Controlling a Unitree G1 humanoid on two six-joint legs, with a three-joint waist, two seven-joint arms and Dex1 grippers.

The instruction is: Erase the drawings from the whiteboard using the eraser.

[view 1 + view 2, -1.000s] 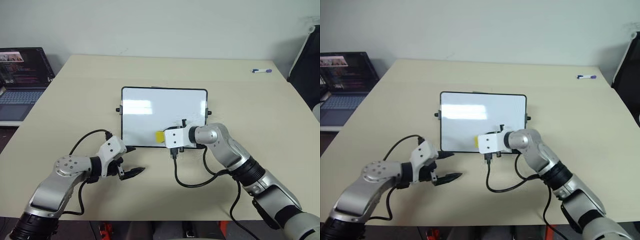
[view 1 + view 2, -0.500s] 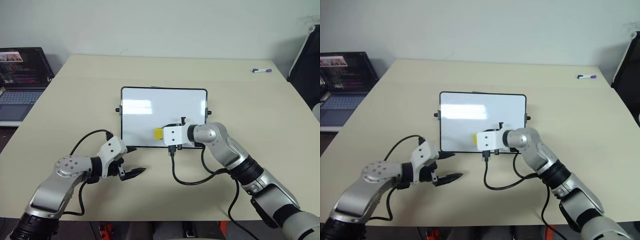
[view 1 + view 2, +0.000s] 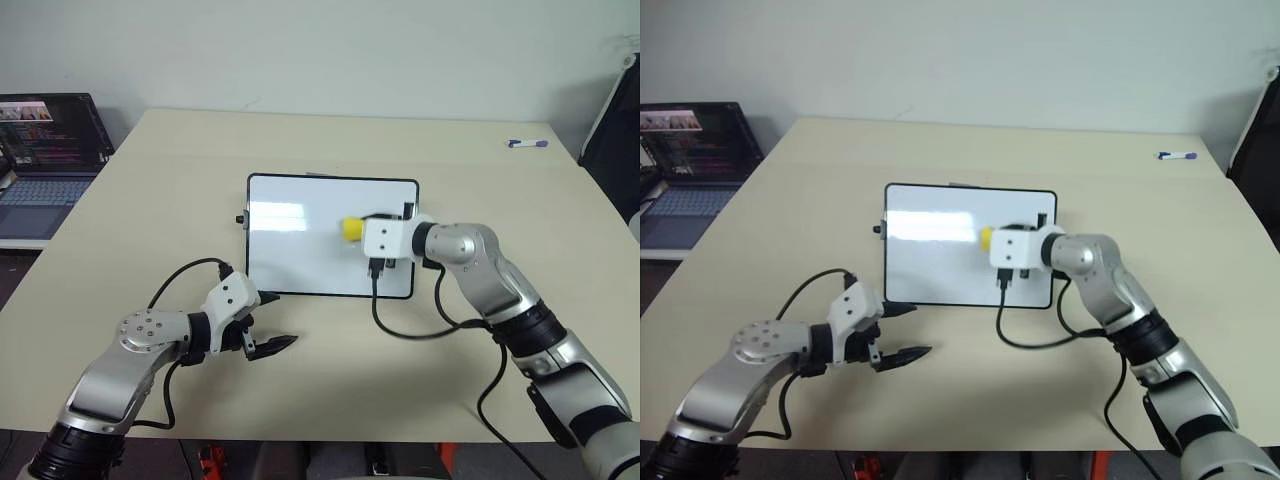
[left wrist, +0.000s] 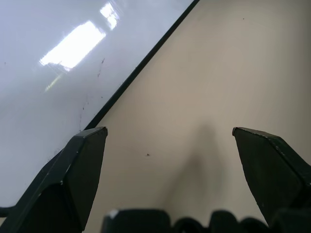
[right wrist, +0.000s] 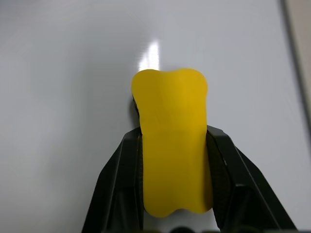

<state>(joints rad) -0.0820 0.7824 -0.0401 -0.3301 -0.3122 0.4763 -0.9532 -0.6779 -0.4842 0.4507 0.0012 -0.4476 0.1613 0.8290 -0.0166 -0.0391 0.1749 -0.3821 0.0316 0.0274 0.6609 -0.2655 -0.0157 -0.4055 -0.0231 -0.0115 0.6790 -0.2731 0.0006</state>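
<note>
— Where's the eraser [image 5: 171, 150]?
— My right gripper [image 3: 385, 238] pinches it over the whiteboard [image 3: 300, 255], near its right edge; left gripper [image 3: 902, 332] jaws spread.
— Risk?
— Pressing unevenly could slide the board across the worktop [image 3: 180, 190].

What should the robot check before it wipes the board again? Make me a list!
1. Eraser held tight in the right hand: ok, both fingers squeeze its sides.
2. Eraser over the whiteboard: ok, it sits above the white surface. Whether it presses down: cannot tell.
3. Drawings left to wipe: cannot tell, no red or purple marks show on the bare parts of the board, but the hand covers some of it.
4. Left hand out of the way: ok, open, on the table by the board's near left corner.
5. Marker away from the board: ok, far at the table's back right corner.
</note>
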